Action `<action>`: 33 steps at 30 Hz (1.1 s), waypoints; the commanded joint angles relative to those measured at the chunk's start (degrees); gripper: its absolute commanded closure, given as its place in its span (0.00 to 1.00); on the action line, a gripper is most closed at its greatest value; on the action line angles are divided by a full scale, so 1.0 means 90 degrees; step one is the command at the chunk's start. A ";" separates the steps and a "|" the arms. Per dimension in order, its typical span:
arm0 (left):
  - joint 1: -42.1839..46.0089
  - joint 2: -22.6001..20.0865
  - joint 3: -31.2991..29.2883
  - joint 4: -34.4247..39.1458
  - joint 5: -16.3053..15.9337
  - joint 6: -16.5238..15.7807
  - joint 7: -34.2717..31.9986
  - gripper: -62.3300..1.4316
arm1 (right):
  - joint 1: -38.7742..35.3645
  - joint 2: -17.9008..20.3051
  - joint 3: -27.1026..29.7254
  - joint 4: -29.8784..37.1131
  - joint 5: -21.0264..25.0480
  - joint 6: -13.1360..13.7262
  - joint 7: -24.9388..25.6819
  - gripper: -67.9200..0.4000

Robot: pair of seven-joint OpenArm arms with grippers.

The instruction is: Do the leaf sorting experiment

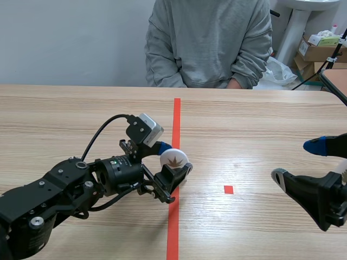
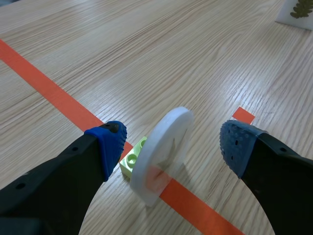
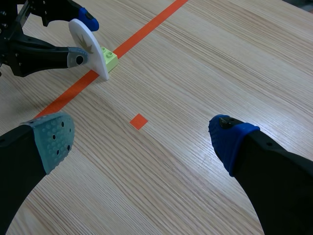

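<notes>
Close the spread left gripper (image 2: 174, 144) gently and squarely onto the flat faces of the leaf disc (image 3: 87, 46), upright on its green brick (image 2: 131, 160) on the tape line (image 1: 176, 116) left of centre, without tipping it.

Leaf disc (image 1: 174, 161) parked on the orange tape line (image 1: 176, 124)
It's a round white disc with a brown maple leaf on its face, standing on edge with a small lime-green brick (image 2: 131, 160) at its base; a second white card (image 2: 296, 11) showing a green lobed leaf sits well apart
</notes>
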 commanded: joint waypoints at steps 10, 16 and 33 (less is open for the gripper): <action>-0.0051 0.0032 -0.0039 -0.0092 0.0153 0.0151 -0.0119 0.69 | 0.0022 0.0066 -0.0017 0.0100 0.0075 0.0073 0.0080 0.17; -0.0051 0.0032 -0.0039 -0.0092 0.0153 0.0148 -0.0119 0.83 | 0.0022 0.0066 -0.0017 0.0100 0.0075 0.0073 0.0080 0.17; 0.0022 0.0010 -0.0066 0.0187 0.0080 -0.0119 -0.0328 0.89 | 0.0022 0.0066 -0.0017 0.0100 0.0075 0.0073 0.0080 0.17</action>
